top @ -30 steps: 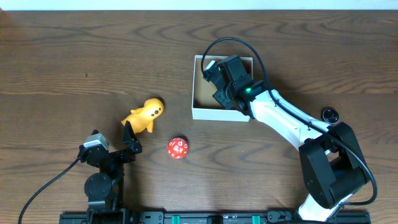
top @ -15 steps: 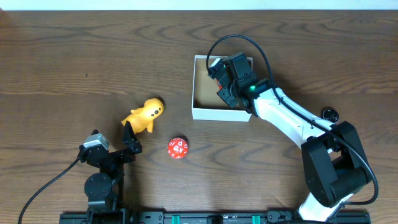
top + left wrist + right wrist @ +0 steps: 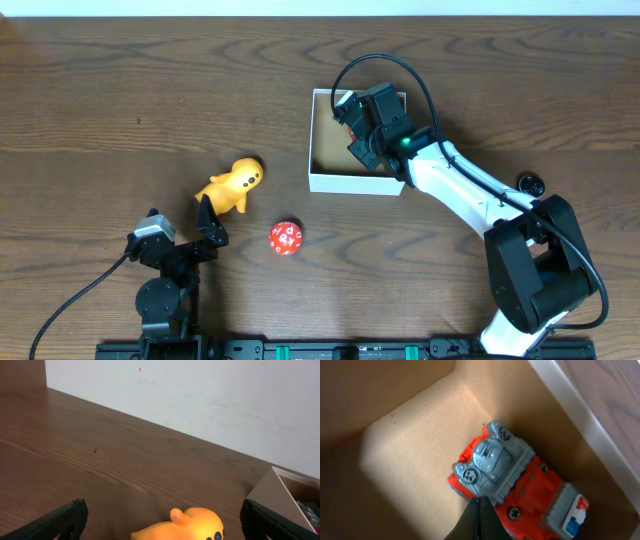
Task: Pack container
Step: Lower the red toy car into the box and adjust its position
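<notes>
The right gripper [image 3: 479, 513] has been shifted slightly rightward; inside the container [image 3: 405, 445], its jaws are pressed together just beside a red toy truck [image 3: 517, 482].

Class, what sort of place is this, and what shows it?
Probably a robotics lab bench: two robot arms at a wooden table, a yellow toy animal near a container, plain white wall.

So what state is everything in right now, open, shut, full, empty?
container, open-topped, holding a toy truck.
toy truck, lying inside, ungripped.
yellow toy, lying outside the container.
red ball, outside the container too.
left gripper, open, empty.
right gripper, shut, empty, over the truck.
</notes>
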Tool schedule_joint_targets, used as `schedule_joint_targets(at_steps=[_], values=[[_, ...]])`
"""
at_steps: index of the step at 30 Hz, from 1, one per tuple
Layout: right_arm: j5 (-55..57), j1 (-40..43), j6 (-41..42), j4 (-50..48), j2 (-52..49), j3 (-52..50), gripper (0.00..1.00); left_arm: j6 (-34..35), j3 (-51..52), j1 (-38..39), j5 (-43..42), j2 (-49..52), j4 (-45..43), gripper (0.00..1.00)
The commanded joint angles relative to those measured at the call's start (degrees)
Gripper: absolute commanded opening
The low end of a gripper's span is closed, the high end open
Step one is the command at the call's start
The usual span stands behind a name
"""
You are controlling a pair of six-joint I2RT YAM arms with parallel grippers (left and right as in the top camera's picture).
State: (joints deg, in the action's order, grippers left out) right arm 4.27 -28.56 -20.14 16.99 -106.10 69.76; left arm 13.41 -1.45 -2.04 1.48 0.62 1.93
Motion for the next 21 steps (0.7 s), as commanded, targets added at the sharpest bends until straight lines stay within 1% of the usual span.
schedule_joint_targets(at_steps=[1, 5, 10, 15, 21], values=[[-0.2, 0.3, -0.5, -0.1, 1.0, 0.7, 0.01, -0.9, 1.2, 0.1, 0.5, -0.4, 2.1, 0.98], [-0.4, 0.2, -0.5, 1.8, 1.0, 0.7, 0.01, -0.9, 1.2, 0.1, 0.5, -0.4, 2.1, 0.98], [-3.3, 0.1, -2.3, 5.4, 0.9, 0.5, 0.01, -0.9, 1.2, 0.1, 0.5, -0.4, 2.1, 0.98], [-3.2, 0.2, -4.0, 3.9, -0.4, 0.4, 0.01, -0.9, 1.2, 0.1, 0.5, -0.4, 2.1, 0.98], [-1.4, 0.2, -3.9, 0.2, -2.8, 0.4, 0.01, -0.9, 1.2, 0.1, 0.5, -0.4, 2.1, 0.98]])
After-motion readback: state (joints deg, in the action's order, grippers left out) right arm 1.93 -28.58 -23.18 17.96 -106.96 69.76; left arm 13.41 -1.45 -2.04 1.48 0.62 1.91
